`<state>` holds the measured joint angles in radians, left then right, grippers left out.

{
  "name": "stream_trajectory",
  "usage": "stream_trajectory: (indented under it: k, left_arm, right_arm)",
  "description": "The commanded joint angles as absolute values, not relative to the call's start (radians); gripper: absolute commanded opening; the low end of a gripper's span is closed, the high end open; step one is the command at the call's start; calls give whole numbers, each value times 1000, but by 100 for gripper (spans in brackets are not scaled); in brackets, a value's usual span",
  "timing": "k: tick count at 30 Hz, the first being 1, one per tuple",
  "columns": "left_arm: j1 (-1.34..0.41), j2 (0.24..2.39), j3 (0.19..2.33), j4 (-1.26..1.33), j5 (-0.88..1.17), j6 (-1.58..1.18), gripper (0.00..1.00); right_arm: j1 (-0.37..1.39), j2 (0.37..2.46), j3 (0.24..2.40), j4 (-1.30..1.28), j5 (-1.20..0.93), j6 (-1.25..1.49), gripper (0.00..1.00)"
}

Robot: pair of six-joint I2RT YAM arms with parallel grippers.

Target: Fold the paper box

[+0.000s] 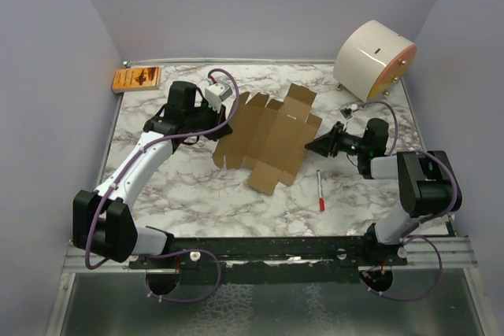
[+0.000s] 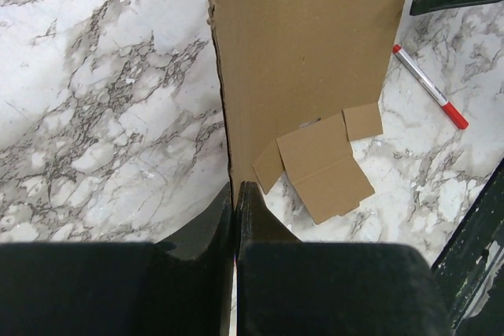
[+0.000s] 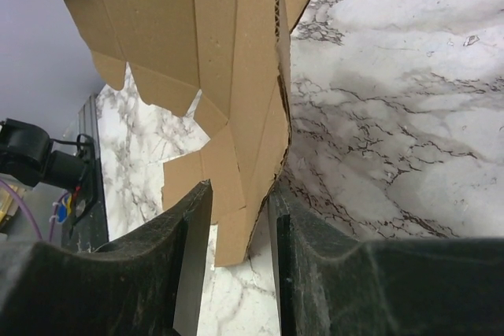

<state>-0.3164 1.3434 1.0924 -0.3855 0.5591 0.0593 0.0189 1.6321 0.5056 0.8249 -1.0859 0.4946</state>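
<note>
The paper box (image 1: 268, 135) is a flat, notched sheet of brown cardboard held up unfolded above the middle of the table. My left gripper (image 1: 228, 121) is at the sheet's left edge. In the left wrist view it (image 2: 235, 188) is shut on that edge of the box (image 2: 307, 45), which is held well up off the table. My right gripper (image 1: 316, 145) is at the sheet's right edge. In the right wrist view it (image 3: 240, 190) is open, with a corner of the box (image 3: 213, 45) between its spread fingers.
A red and white pen (image 1: 320, 190) lies on the marble near the sheet's front right, and also shows in the left wrist view (image 2: 429, 86). A big white cylinder (image 1: 373, 59) stands at the back right. A small orange packet (image 1: 136, 79) lies at the back left.
</note>
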Motion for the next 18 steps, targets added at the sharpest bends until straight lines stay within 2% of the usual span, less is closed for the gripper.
stream_trajectory:
  k: [1,13,17,18]
  left_arm:
    - [-321,1308,1073,-325,623,51,0]
    - [-320,1311,1063,-301,672,58,0]
    - [-319,1312,1061,-292,684,58,0]
    - [-319,1311,1059,-288,683,58,0]
  right_arm:
    - [26,1657,525,879,-1103,501,39]
    - [26,1699,555,844,-1077,480,42]
    - [26,1698,557,871,-1092,500,40]
    - [26,1693,555,882,-1098,507,35]
